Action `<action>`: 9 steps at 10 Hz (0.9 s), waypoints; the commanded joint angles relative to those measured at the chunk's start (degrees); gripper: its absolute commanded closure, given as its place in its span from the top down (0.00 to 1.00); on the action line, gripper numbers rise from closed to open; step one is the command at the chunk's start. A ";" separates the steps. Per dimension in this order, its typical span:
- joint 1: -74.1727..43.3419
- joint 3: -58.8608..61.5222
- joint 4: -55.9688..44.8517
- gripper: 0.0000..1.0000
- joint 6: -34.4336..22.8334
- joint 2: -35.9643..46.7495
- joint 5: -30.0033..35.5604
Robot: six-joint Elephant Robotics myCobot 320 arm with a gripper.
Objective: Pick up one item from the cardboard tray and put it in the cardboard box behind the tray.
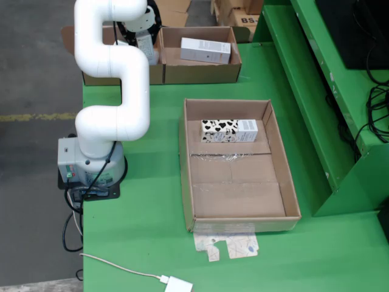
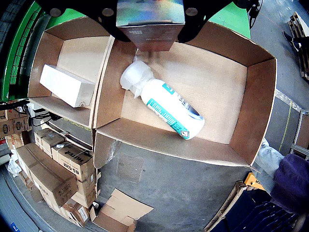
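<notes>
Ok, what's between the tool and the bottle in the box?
Wrist view: only the carton held in the tool; past it, nothing down to the bottle lying on the box floor.
</notes>
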 commanded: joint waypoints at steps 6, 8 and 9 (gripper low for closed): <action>-0.41 1.58 0.74 0.60 -0.38 1.58 -0.28; -0.41 1.58 0.74 0.80 -0.38 1.58 -0.28; -0.41 1.58 0.74 0.90 -0.38 1.58 -0.28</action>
